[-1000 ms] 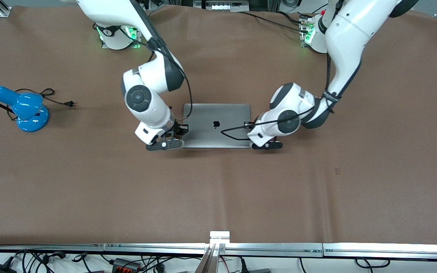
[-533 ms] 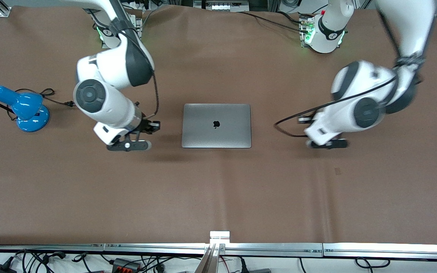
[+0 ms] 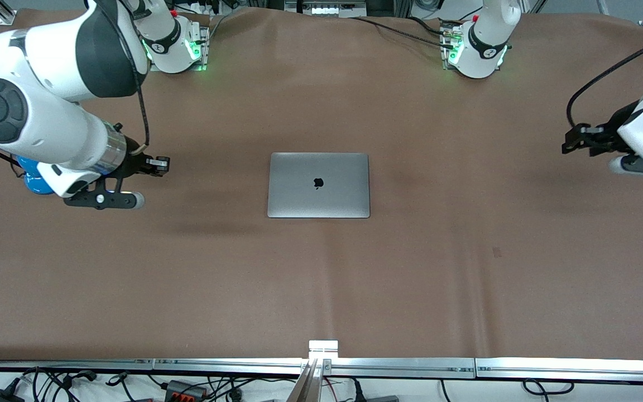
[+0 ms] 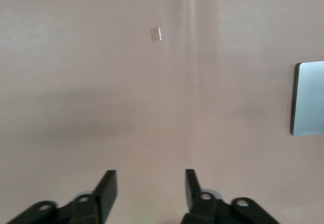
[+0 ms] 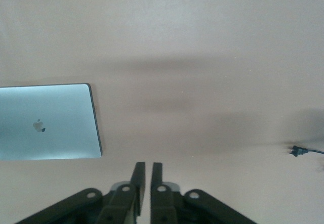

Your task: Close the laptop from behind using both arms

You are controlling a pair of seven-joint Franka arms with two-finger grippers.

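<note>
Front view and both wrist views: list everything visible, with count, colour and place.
laptop: one, grey, shut, flat at the table's middle.
lamp: one, blue, at the right arm's end, mostly hidden under that arm.
plug: one, black, on the table, seen in the right wrist view.
table: one, brown cover.
right gripper: black, shut, over the table beside the lamp.
left gripper: black, open, over the left arm's end.

The laptop [image 3: 318, 185] lies shut and flat on the brown table [image 3: 355, 279], near its middle, grey lid up with a dark apple logo at its centre. Its edges run square with the table's. From the middle of the table's edge nearest the front camera, it sits at twelve o'clock.
</note>
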